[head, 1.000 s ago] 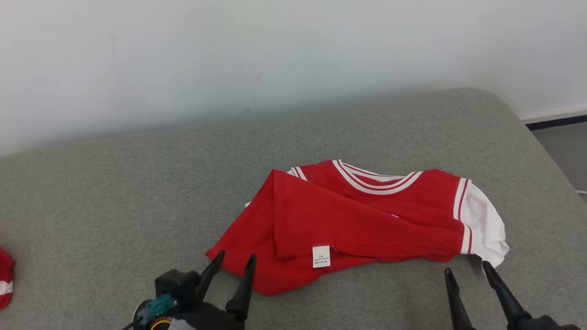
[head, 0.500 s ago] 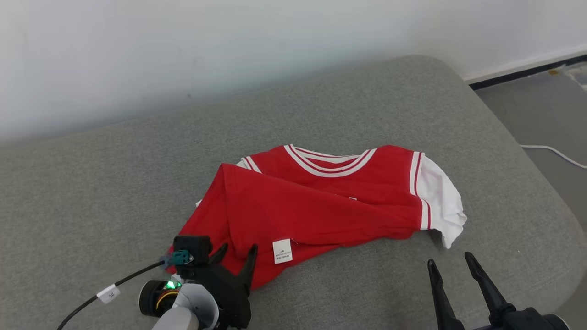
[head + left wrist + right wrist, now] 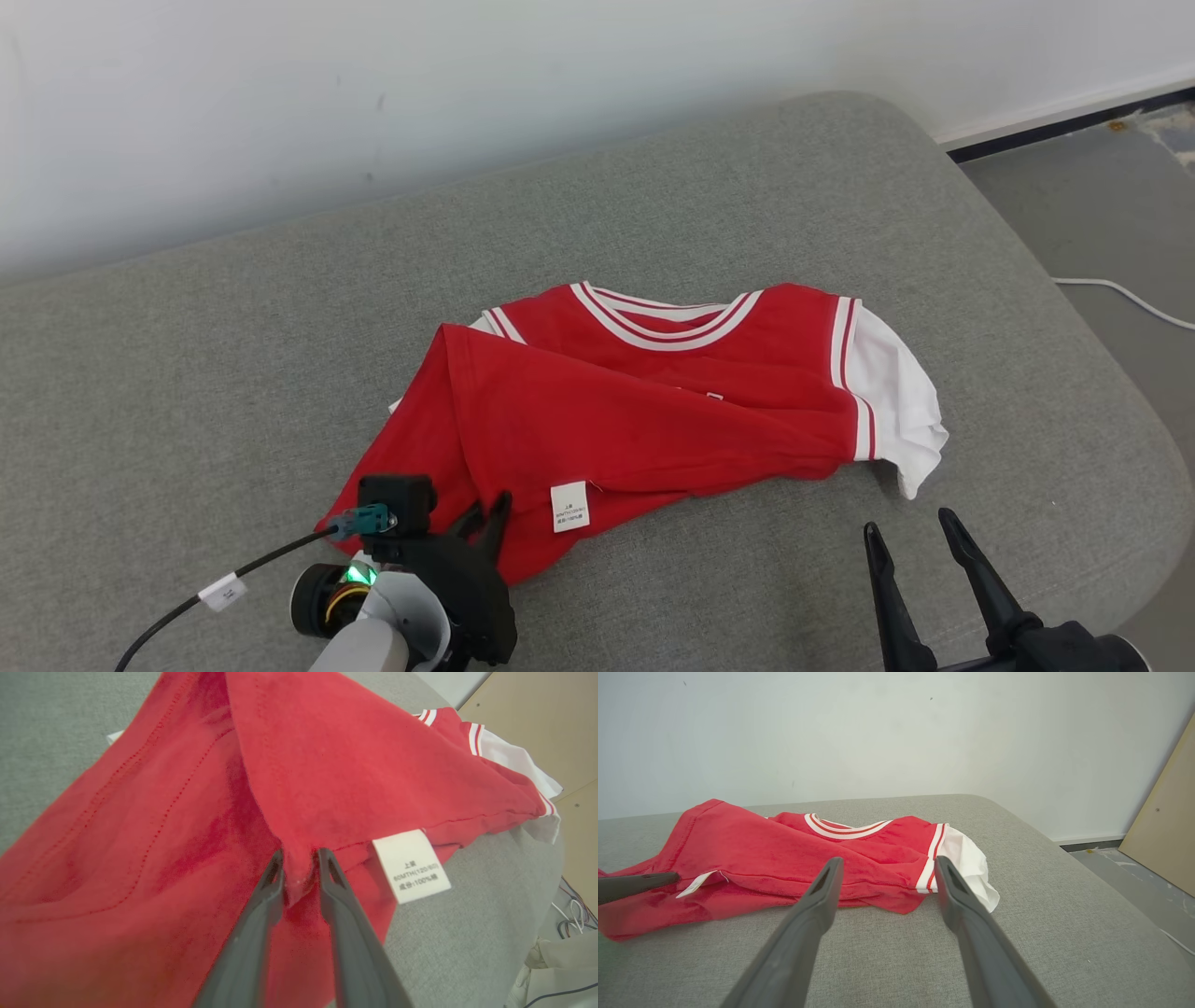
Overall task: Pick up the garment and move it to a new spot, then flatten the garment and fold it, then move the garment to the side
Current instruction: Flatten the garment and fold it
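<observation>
Left end effector (image 3: pixel 487 511): near left, drawn almost together on a ridge of red cloth at the near hem. In its wrist view the left end effector (image 3: pixel 301 851) has the fold between its tips. How many layers are caught I cannot tell.
Right end effector (image 3: pixel 907 523): near right, spread wide, holding nothing, over bare cushion just short of the sleeve.
Grip: the bite looks to be at the tips only, so a sideways pull may slip it. Firm up the pinch and lift straight up first.
Tag (image 3: pixel 570 507): white, just right of the pinch. Best kept clear of the grip.
Garment (image 3: pixel 653 411): red, crumpled, mid-cushion, with one flap folded over its body. Hem near, neck far.
Sleeve (image 3: pixel 896 411): white, at the right end, closest to the free end effector. A second hold there would likely stop the cloth trailing and bunching.
Collar (image 3: pixel 667 322): striped, at the far edge. It is a handy cue for orientation when the garment is laid out.
Cushion (image 3: pixel 233 373): grey, with open room to the left and far. The right edge rounds off toward the floor, so carry away from it.
</observation>
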